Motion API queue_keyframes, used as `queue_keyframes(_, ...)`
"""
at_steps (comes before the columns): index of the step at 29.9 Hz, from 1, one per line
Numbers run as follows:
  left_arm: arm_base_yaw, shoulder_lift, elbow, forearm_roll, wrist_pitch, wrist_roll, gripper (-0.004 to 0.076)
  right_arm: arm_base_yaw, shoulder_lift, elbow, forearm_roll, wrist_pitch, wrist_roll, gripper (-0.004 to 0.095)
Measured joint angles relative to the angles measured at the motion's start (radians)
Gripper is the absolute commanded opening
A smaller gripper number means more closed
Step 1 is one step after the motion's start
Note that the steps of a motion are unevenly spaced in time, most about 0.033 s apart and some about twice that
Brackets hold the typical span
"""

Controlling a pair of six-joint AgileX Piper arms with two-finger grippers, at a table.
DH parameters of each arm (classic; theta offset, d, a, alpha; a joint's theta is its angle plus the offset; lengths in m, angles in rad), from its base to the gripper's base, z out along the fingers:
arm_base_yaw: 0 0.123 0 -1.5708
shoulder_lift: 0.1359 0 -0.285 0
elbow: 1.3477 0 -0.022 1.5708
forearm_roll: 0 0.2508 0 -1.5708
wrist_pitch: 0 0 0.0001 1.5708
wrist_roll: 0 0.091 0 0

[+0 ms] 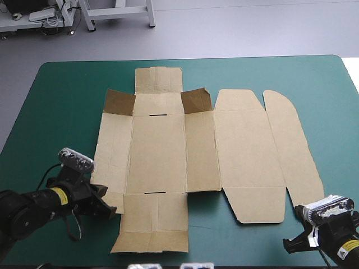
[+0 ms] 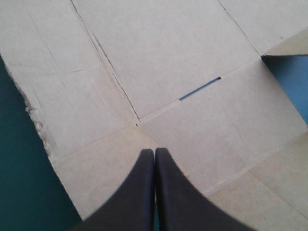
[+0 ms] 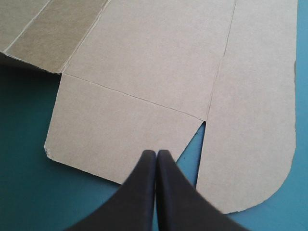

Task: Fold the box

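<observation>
The brown box is being seen lying unfolded on the teal-green cover, flat but for two small flaps at its far side being tilted up. The left pincer is being held with black fingers pressed together, nothing between them, the board lying under and ahead of it, a narrow slot ahead of the tips. The right pincer is being held together too, empty, a notch in the board lying just beside its tips
</observation>
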Motion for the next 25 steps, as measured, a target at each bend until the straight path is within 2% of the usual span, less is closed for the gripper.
queue_keyframes(9,0.000,0.319,-0.132,0.035,-0.094,0.003,0.0005,0.000,0.000,0.000,0.000,-0.003,0.000,-0.0013)
queue_keyframes(17,0.013,0.484,-0.219,-0.040,-0.154,0.067,0.0015,0.000,0.000,0.000,0.000,-0.002,0.000,-0.0013)
queue_keyframes(22,0.154,0.512,-0.238,-0.181,-0.151,0.200,0.0015,0.000,0.000,0.000,0.000,0.025,0.000,-0.0013)
queue_keyframes(25,0.300,0.512,-0.238,-0.326,-0.097,0.369,0.0015,0.000,0.000,0.000,0.000,0.036,0.000,-0.0013)
